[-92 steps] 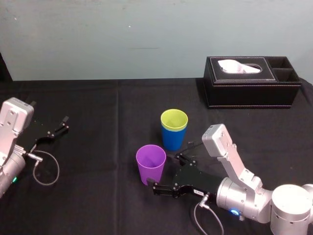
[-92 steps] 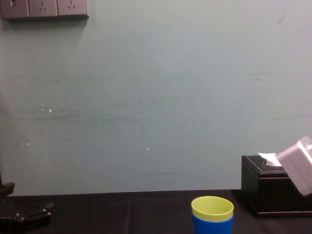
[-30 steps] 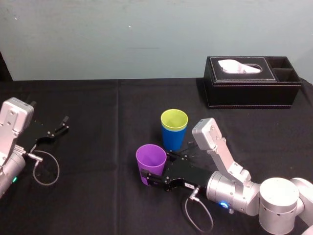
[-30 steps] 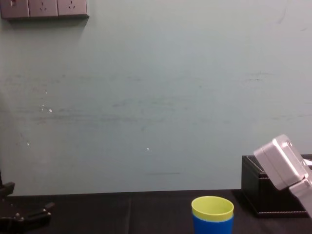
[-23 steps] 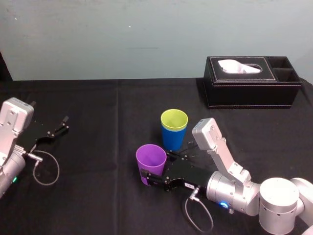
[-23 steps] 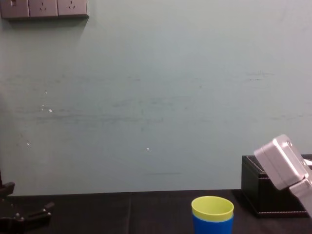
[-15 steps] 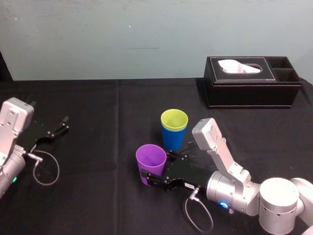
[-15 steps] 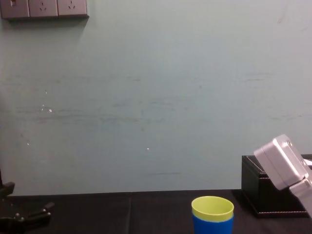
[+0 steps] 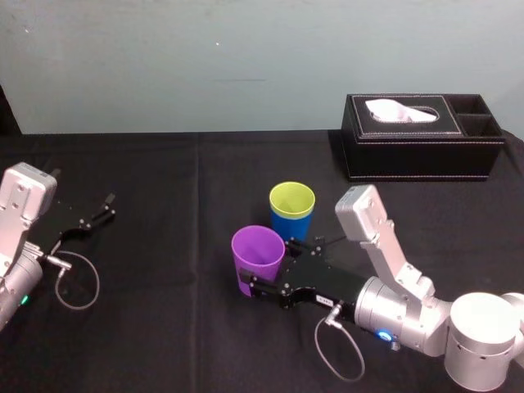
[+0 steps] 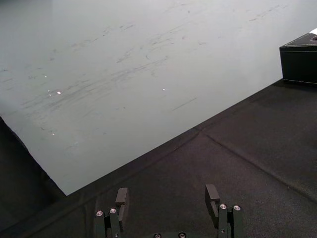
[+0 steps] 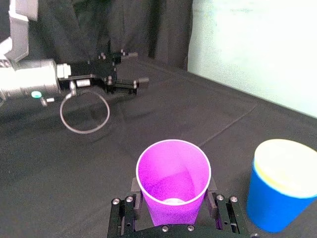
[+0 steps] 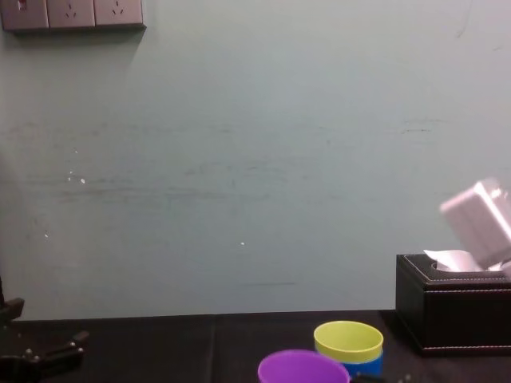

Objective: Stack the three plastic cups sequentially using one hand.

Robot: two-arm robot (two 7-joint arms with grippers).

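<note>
1. While the right gripper clasps the purple cup with one finger on either side of its lower wall, the cup stands upright, mouth up. In the head view it is at about 7 o'clock from the other two cups, just beside them and not touching.
2. The yellow-green cup sits nested in the blue cup with its rim standing proud. The pair is near the middle of the black table cloth. The tissue box lies at about 2 o'clock from them, well apart.
3. These cups look light, thin-walled and smooth. I judge them slippery, and likely to flex under a hard squeeze. The taper could let a low grip slide.
4. A gentle hold on opposite sides of the wall suits them. With the fingers this low, they may meet the yellow-green rim before the purple cup seats fully.
5. The left gripper is parked at the 9 o'clock side of the table. Its fingers are spread wide and hold nothing.
6. The purple cup's base is hidden behind the fingers, so I cannot tell whether it is clear of the cloth. The chest view cuts the cups down to their rims.
</note>
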